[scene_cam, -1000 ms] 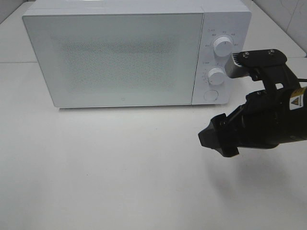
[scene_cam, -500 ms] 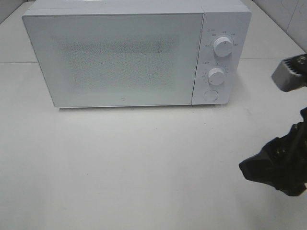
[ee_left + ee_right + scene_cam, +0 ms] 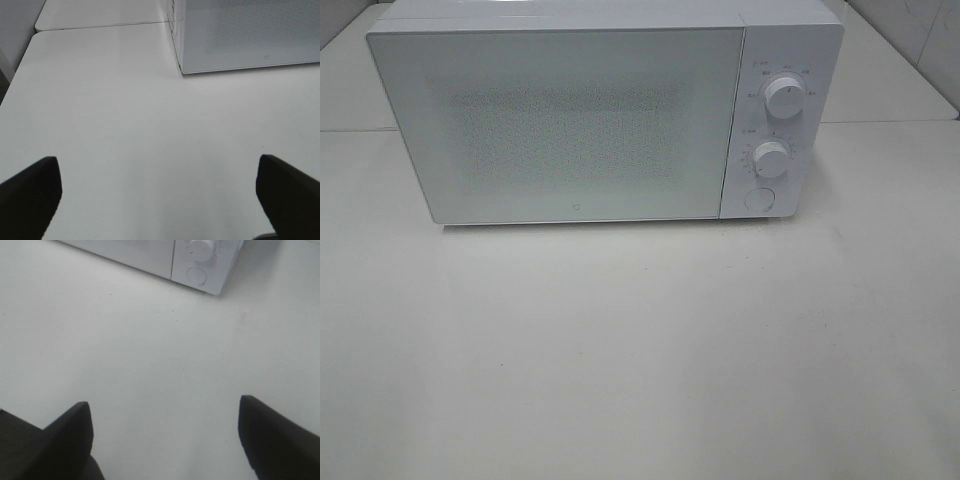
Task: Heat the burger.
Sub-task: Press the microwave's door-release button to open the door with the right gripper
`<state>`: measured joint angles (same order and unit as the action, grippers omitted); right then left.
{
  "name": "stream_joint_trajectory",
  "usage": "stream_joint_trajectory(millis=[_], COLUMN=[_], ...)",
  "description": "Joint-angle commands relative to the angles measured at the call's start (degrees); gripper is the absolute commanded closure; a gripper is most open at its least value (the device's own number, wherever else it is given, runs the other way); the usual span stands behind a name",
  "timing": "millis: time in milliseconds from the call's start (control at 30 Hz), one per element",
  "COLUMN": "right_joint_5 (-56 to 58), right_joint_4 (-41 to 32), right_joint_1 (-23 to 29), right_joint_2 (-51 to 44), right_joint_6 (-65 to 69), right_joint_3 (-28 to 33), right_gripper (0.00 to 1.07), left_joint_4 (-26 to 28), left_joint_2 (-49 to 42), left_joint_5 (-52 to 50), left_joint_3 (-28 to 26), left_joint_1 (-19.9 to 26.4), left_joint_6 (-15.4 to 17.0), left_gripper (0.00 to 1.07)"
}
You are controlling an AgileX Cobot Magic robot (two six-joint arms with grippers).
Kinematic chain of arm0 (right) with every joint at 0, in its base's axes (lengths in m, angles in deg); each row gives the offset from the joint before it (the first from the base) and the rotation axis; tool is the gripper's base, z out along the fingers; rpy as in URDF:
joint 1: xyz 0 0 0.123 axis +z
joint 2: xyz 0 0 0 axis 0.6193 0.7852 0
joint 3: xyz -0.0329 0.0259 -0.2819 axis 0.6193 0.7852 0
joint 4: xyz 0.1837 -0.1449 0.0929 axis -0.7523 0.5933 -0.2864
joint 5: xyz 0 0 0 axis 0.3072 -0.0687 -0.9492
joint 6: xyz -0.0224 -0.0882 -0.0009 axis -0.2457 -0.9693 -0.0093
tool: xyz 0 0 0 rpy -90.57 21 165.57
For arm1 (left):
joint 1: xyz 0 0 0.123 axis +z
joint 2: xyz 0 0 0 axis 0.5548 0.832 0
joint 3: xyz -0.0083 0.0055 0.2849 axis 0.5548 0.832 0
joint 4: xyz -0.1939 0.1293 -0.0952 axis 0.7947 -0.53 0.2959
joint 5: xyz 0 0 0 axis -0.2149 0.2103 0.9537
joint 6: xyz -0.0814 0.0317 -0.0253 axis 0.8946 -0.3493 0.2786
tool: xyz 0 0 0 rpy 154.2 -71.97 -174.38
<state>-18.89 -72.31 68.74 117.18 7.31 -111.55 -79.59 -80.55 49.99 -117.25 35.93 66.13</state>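
White microwave point(image 3: 580, 115) stands shut at the far side of the bench point(image 3: 640, 350). Left hand point(image 3: 156, 167) and right hand point(image 3: 164, 407) both hover above the bench, spread wide and empty.

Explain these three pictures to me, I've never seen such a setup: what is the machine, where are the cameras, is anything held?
This is a two-armed robot at a white table. One picture comes from a camera mounted high: it shows a white microwave, door shut, with an upper knob, a lower knob and a round button; neither arm appears there. The other two come from cameras on the wrists. The dark shapes in them are the left gripper and the right gripper, both open, holding nothing. No burger shows anywhere; the door hides the inside.
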Motion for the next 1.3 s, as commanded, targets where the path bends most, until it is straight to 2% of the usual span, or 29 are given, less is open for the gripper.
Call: stream_joint_trajectory(millis=[33, 133, 233, 267, 433, 733, 900, 1300], right_joint_5=[4.01, 6.93, 7.56, 7.56, 6.70, 7.05, 7.05, 7.05], right_joint_4=[2.01, 2.12, 2.12, 2.12, 1.72, -1.15, -1.03, -0.97], right_joint_1=[-0.40, -3.27, -9.28, -9.28, -17.53, -26.07, -27.67, -27.67], right_joint_2=[-5.27, -7.85, -11.97, -11.97, -19.82, -25.84, -29.74, -29.68], right_joint_6=[3.09, 4.30, 4.24, 4.24, 3.78, 2.41, 2.29, 2.23], right_joint_3=[-0.23, -0.23, 0.80, 0.80, 5.16, 5.39, 5.44, 5.44], right_gripper=[0.31, 0.31, 0.31, 0.31, 0.31, 0.31, 0.32, 0.32], left_joint_4=[0.46, 0.46, 0.46, 0.46, 0.46, 0.46, 0.46, 0.40], left_joint_2=[-0.80, -0.80, -0.80, -0.80, -0.80, -0.80, -0.80, -0.11], left_joint_5=[-0.40, -0.40, -0.40, -0.40, -0.40, -0.40, -0.40, -0.40], left_joint_3=[-0.06, -0.06, -0.06, -0.06, -0.06, -0.06, -0.06, -0.06], left_joint_1=[0.11, 0.11, 0.11, 0.11, 0.11, 0.11, 0.11, 0.11], left_joint_6=[-0.11, -0.11, -0.11, -0.11, -0.11, -0.11, -0.11, -0.11], left_gripper=[0.09, 0.09, 0.09, 0.09, 0.09, 0.09, 0.09, 0.09])
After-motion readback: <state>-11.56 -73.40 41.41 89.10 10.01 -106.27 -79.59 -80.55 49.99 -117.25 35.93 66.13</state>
